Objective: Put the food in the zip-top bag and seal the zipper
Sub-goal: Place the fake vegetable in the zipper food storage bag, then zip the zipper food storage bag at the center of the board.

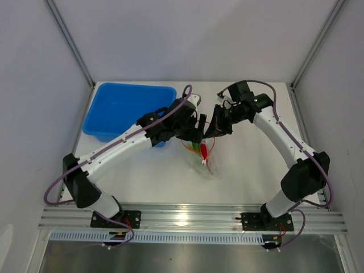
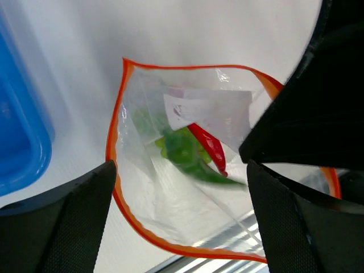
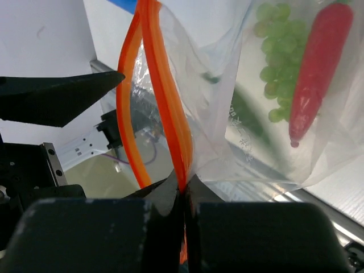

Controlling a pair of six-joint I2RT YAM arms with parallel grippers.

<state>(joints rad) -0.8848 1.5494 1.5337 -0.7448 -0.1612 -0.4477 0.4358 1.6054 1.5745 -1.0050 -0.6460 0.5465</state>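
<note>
The clear zip-top bag (image 1: 209, 165) hangs between my two grippers, its bottom towards the table. Inside it are the light-green grapes (image 3: 277, 68), the slim red piece (image 3: 315, 62) and the darker-green piece (image 3: 247, 116); they also show in the left wrist view (image 2: 187, 151). The red-orange zipper (image 2: 116, 114) gapes in a wide loop. My right gripper (image 3: 183, 190) is shut on one end of the zipper strip (image 3: 165, 96). My left gripper (image 2: 182, 227) is open, its fingers (image 2: 62, 227) on either side of the open mouth, touching nothing I can see. In the top view both grippers, left (image 1: 198, 132) and right (image 1: 212, 129), meet above the bag.
A blue plastic tub (image 1: 128, 108) stands at the back left, close behind my left arm; its rim shows in the left wrist view (image 2: 23, 136). Aluminium rails (image 1: 187, 219) run along the near table edge. Frame posts stand at the back corners.
</note>
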